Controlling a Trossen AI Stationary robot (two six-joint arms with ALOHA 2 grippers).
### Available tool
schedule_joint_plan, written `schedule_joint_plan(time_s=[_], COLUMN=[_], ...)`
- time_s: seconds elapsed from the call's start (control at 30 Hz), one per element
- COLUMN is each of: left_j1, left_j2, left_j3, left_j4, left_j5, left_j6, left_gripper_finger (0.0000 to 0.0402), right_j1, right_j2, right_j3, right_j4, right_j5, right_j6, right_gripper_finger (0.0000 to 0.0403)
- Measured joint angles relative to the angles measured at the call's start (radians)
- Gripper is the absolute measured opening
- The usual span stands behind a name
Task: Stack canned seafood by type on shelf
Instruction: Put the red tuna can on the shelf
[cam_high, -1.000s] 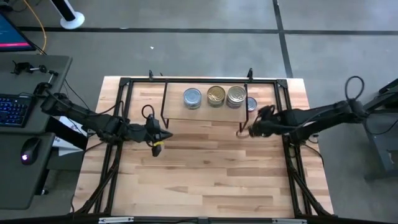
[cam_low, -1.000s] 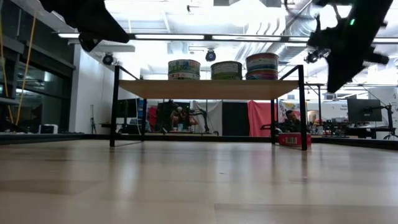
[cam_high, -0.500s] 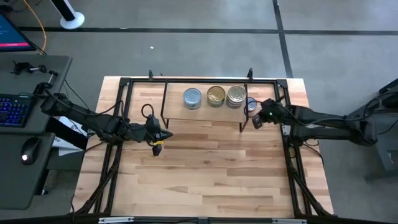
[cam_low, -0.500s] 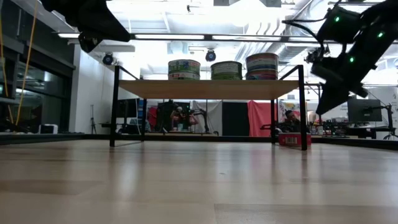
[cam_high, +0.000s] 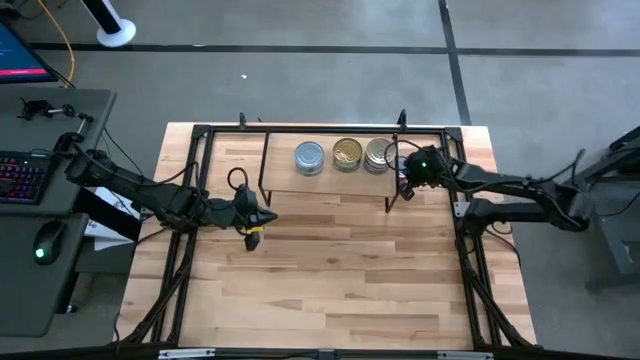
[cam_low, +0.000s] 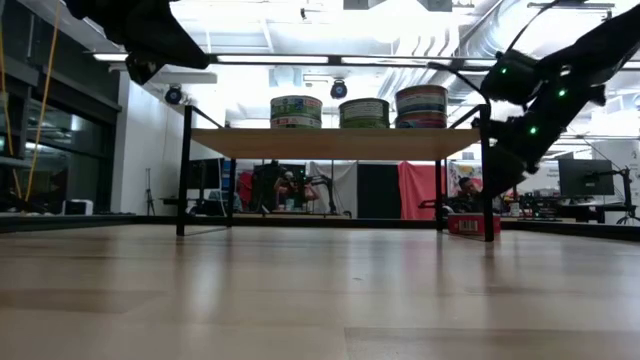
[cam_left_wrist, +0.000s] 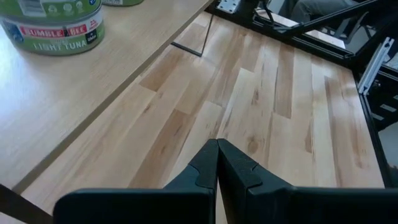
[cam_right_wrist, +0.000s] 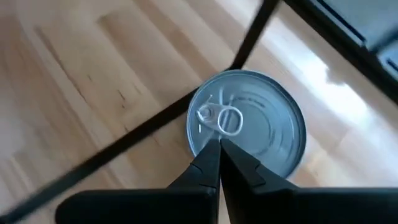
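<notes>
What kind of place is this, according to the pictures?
Probably a robotics lab or workshop. A wooden table stands on a bare grey floor, a desk with a keyboard and mouse is beside it, and more monitors stand in the open room behind.

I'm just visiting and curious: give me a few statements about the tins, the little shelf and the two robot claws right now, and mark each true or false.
1. Three stacks of tins stand on the shelf. True.
2. The right gripper hangs over a silver-topped tin on the table. True.
3. The right gripper is wide open. False: its fingers are shut together.
4. The left gripper holds a tin. False: it is shut on nothing, above bare table.
5. Every tin is already on the shelf. False: the silver-topped tin sits on the table beside the shelf's leg.
</notes>
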Motion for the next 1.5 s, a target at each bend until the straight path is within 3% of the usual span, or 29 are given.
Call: schedule_joint_plan(time_s=[0.13,0.37,0.77,0.93,1.2,1.5], left_j1=[0.0,0.0,0.0,0.0,0.0,0.0], left_j2=[0.0,0.0,0.0,0.0,0.0,0.0], left_j3=[0.0,0.0,0.0,0.0,0.0,0.0], left_j4=[0.001,0.001,-0.062,-0.103,-0.103,-0.103], left_j5=[-0.002,-0.004,-0.004,-0.004,0.012,0.056], left_j6=[0.013,0.014,0.016,0.015,0.031,0.044], left_gripper_finger=[0.0,0.0,0.0,0.0,0.0,0.0], right_j1=[-0.021,-0.022,0.115,0.209,0.418,0.718], right_j2=[0.077,0.158,0.089,0.034,-0.037,-0.063], right_j3=[0.0,0.006,0.009,0.008,0.009,0.008], right_j4=[0.068,0.057,-0.176,-0.292,-0.434,-0.486], right_j5=[0.001,-0.023,-0.094,-0.147,-0.147,-0.202], right_j6=[-0.118,-0.084,0.463,0.559,0.768,0.961], right_gripper_finger=[0.0,0.0,0.0,0.0,0.0,0.0])
